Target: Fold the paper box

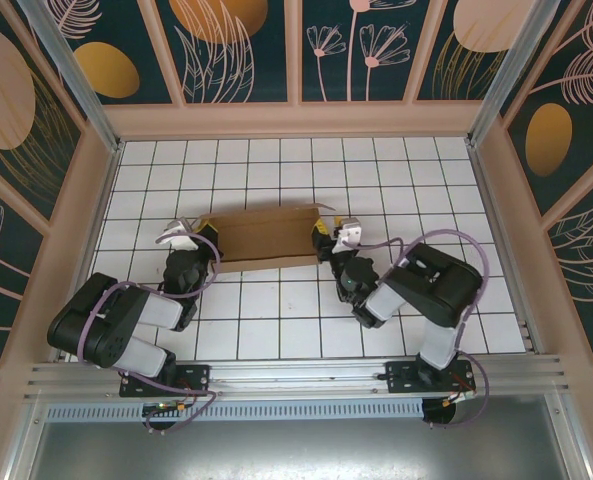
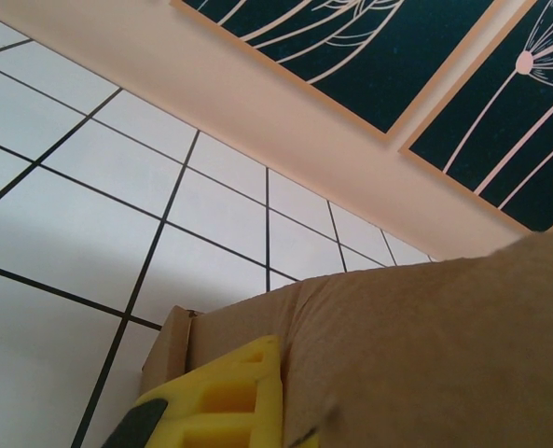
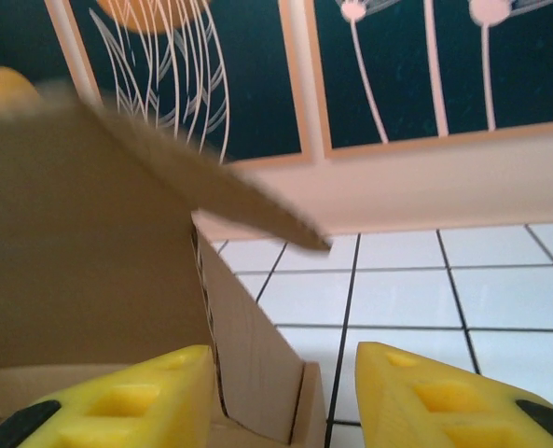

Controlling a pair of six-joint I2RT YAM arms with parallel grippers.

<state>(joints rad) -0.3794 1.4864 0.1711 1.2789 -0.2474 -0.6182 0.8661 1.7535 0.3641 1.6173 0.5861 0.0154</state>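
Observation:
The paper box is brown corrugated cardboard, lying lengthwise across the middle of the tiled floor with its walls partly raised. My left gripper is at its left end. In the left wrist view one yellow finger presses flat against a cardboard panel that covers the other finger, so the gripper is shut on the box. My right gripper is at the box's right end. Its yellow fingers stand apart, and the gripper straddles the upright end wall, with a loose flap tilting above it.
White tiles with black grout surround the box. Beige walls with dark floral panels enclose the floor on three sides. Both arm bases sit on the metal rail at the near edge.

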